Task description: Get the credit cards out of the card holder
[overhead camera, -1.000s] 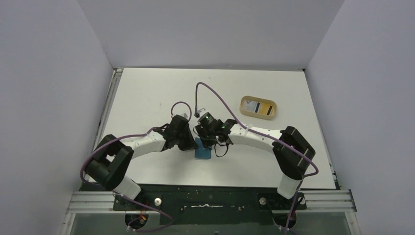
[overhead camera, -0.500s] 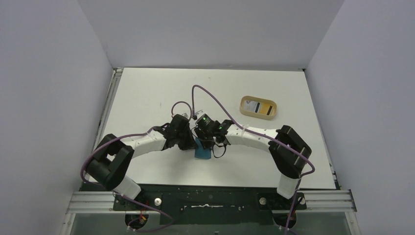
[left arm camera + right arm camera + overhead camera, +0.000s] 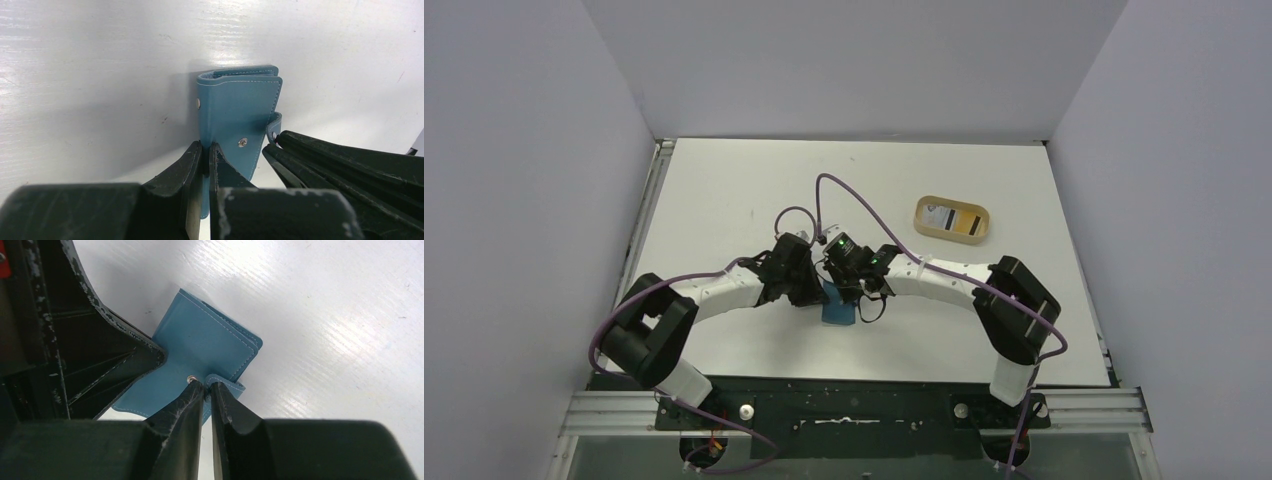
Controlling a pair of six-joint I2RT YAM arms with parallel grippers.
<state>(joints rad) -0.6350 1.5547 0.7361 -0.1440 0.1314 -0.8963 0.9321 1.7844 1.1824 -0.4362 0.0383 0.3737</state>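
The teal-blue card holder (image 3: 837, 308) lies on the white table between both arms. In the left wrist view the holder (image 3: 237, 112) is folded, and my left gripper (image 3: 206, 152) is shut on its near edge. In the right wrist view my right gripper (image 3: 207, 386) is shut on the holder's snap tab (image 3: 227, 385), beside the holder body (image 3: 200, 360). A pale card with a black stripe (image 3: 951, 219) lies in the tan tray. No card shows inside the holder.
The tan rounded tray (image 3: 954, 235) stands at the back right of the table. Purple cables (image 3: 864, 195) arc above both wrists. Grey walls close in the table on three sides.
The right wrist has shifted a little left toward the holder since one second ago. Since half a second ago nothing has visibly moved.
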